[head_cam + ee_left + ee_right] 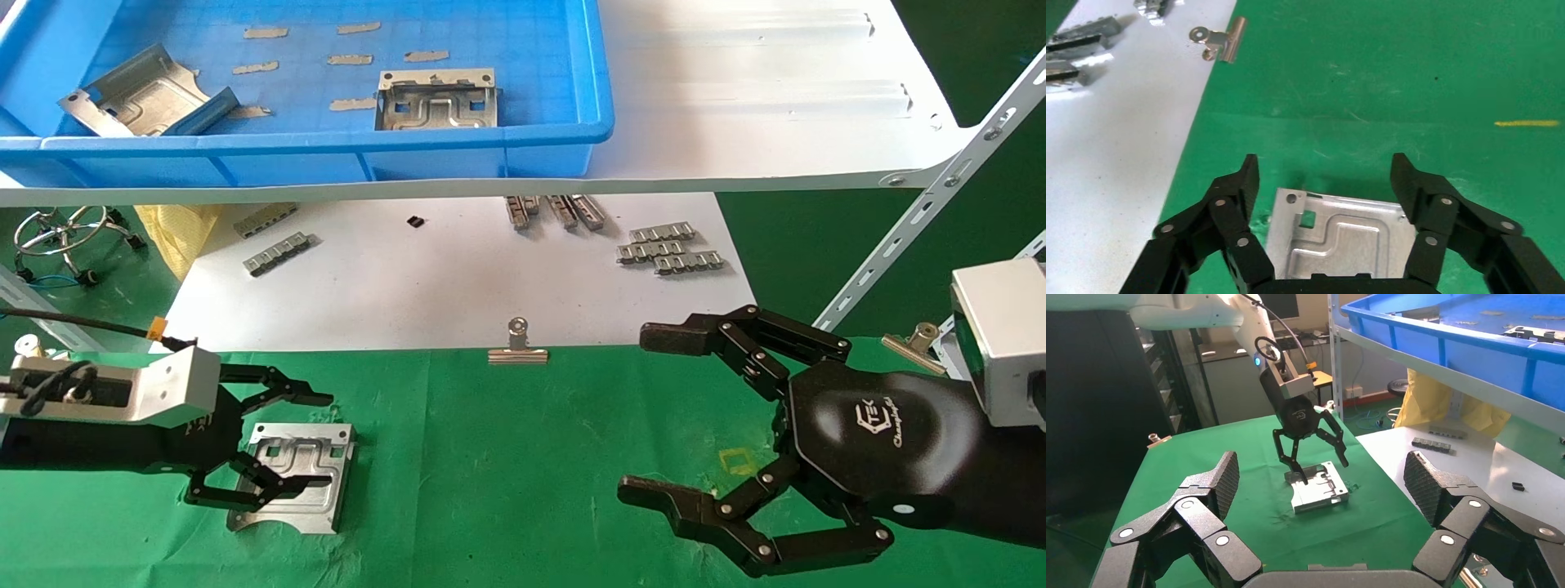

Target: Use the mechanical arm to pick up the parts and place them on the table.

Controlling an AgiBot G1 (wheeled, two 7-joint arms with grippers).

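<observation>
A silvery stamped bracket [298, 478] lies flat on the green cloth table [507, 482] at the near left. My left gripper [315, 441] hovers right over it with its black fingers spread wide on both sides, not closed on it. In the left wrist view the bracket [1340, 236] lies between the open fingers [1242, 184]. The right wrist view shows the bracket [1321, 490] under the left hand [1300, 419]. Two more brackets [139, 94] [437, 102] lie in the blue tray [327, 151]. My right gripper [645, 412] is open and empty over the cloth at the right.
The blue tray stands on a white shelf board [735, 106] above the table's far side. Below it a white sheet [425, 278] holds several grey ridged strips [670, 249]. A silver binder clip [517, 347] grips the cloth's far edge; another [911, 343] is at the right.
</observation>
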